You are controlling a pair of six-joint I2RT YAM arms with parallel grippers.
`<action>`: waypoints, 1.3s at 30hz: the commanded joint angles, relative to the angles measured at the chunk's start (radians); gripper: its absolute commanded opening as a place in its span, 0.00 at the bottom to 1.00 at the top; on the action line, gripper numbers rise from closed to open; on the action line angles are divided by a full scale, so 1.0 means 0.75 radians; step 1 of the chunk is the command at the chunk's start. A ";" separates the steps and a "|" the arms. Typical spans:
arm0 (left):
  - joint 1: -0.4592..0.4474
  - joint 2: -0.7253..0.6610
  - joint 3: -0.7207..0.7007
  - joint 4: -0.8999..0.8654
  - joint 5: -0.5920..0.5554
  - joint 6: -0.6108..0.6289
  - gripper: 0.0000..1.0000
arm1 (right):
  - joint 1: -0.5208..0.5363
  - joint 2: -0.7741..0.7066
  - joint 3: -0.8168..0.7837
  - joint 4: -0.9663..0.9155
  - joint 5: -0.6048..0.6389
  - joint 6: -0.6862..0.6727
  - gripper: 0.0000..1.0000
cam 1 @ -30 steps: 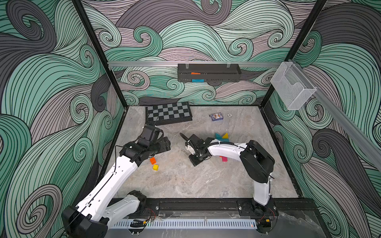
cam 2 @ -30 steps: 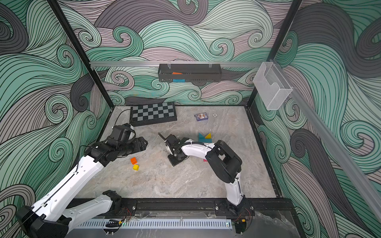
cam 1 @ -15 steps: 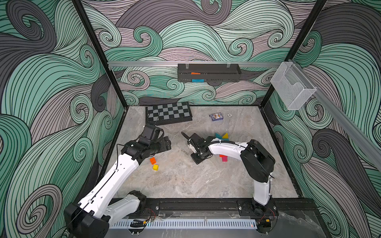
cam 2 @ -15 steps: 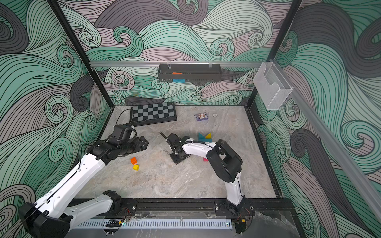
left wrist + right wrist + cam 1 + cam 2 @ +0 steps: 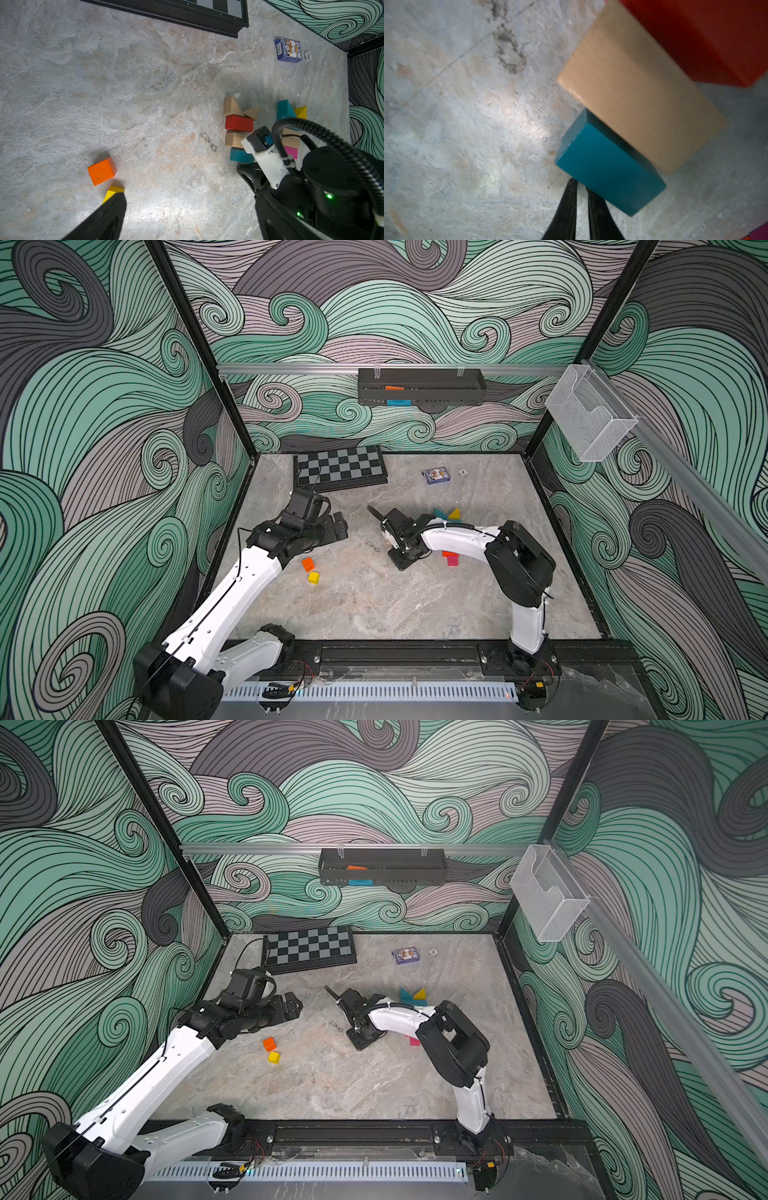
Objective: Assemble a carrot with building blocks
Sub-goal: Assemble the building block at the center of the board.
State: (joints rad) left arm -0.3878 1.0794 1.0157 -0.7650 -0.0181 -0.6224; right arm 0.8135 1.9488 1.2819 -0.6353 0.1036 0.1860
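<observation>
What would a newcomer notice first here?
The cluster of coloured blocks right of the table's middle, with the right gripper low beside its teal block. Next, the orange cube and yellow block lying apart near the left gripper, whose jaws stand open.

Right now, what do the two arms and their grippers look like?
The left arm and right arm have white shells and black joints. A black ribbed cable runs along the right arm, where a green light glows. The left gripper and right gripper are black.

Two loose cubes lie left of the block cluster, board behind
</observation>
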 commanded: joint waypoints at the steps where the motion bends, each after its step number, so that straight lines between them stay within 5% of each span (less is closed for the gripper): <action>1: 0.019 0.008 0.009 0.025 0.019 -0.023 0.99 | -0.007 0.005 0.027 -0.016 0.037 -0.023 0.13; 12: 0.056 0.009 -0.018 -0.031 0.024 -0.050 0.99 | -0.009 -0.050 0.030 -0.031 -0.027 -0.002 0.17; 16: 0.109 -0.026 -0.052 -0.067 0.035 -0.119 0.88 | -0.009 -0.185 0.029 -0.084 -0.117 0.025 0.41; 20: 0.160 -0.025 -0.109 -0.078 0.069 -0.174 0.81 | -0.010 -0.322 0.040 -0.131 -0.218 0.046 0.54; 24: 0.195 0.046 -0.121 -0.115 0.110 -0.178 0.83 | -0.009 -0.423 0.070 -0.178 -0.291 0.054 0.61; 28: 0.212 0.089 -0.111 -0.202 0.105 -0.179 0.96 | -0.010 -0.485 0.112 -0.252 -0.308 0.034 0.70; 33: 0.226 0.071 -0.163 -0.224 0.088 -0.188 0.99 | -0.028 -0.536 0.127 -0.299 -0.310 0.032 0.98; 39: 0.240 0.068 -0.252 -0.140 0.080 -0.193 0.94 | -0.074 -0.559 0.125 -0.319 -0.348 0.050 0.99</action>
State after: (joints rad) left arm -0.2180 1.1389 0.8345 -0.8772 0.0483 -0.7597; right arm 0.7696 1.5589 1.3605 -0.8429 -0.1326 0.2207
